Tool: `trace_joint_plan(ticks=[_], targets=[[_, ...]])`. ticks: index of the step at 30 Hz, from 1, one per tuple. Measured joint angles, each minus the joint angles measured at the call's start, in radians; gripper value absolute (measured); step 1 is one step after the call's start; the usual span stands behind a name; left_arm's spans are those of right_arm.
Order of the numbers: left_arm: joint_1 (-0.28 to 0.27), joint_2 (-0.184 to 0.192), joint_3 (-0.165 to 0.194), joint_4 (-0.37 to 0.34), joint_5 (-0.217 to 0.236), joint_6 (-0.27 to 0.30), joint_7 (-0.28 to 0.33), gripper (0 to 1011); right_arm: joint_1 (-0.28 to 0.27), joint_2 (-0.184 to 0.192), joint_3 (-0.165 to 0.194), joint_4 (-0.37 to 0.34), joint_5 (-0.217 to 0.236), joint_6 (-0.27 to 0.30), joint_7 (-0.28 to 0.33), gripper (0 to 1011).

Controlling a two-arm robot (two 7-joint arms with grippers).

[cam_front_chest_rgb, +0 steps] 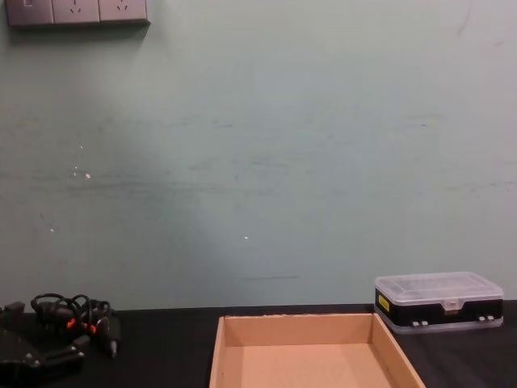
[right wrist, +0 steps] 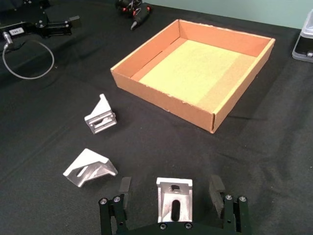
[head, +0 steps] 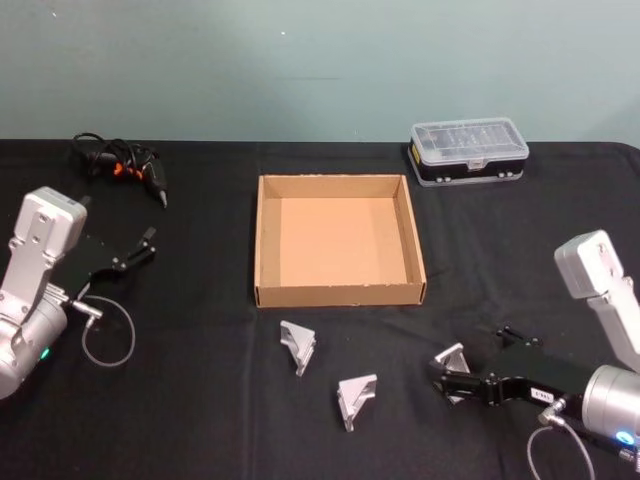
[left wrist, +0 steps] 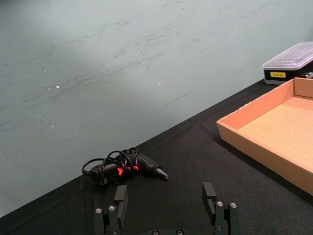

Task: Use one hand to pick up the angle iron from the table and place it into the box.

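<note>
Right hand: the right gripper (right wrist: 172,192) sits low at the near right of the table (head: 200,420), its fingers spread apart on either side of one angle iron (right wrist: 174,199) — nothing is clamped yet.
Bracket in reach: this angle iron stands on the table between the two fingertips, with a gap showing on each side, so I judge it is not yet touched.
Other brackets: two more angle irons lie on the table in front of the box, one (head: 298,346) nearer the box, the other (head: 355,399) nearer the robot; both are well apart from the gripper.
Box: the box (head: 268,240) is empty, further back at the middle of the table, open side up.
Left hand: the left gripper (left wrist: 166,198) is parked at the left side of the table with its fingers open, holding nothing.
Handling: the bracket looks like bare metal — stiff, small, probably light but slick, and not fragile.
Where to grip: squeezing across its two flat outer sides, low and square, should keep it from twisting out.
Risk: a skewed closing could tip or spin it on the black cloth.
Also present: a clear-lidded case (head: 469,151) to the right of the box and a bundle of cables (head: 118,162) at the back left.
</note>
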Motion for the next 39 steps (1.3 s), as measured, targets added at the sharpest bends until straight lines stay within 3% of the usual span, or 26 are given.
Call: trace_joint_plan(ticks=[39], targets=[[0.0,0.0,0.0,0.0,0.0,0.0,0.0,1000,0.041,-0.075,-0.036,0.071,-0.165,-0.005,0.02,1004]])
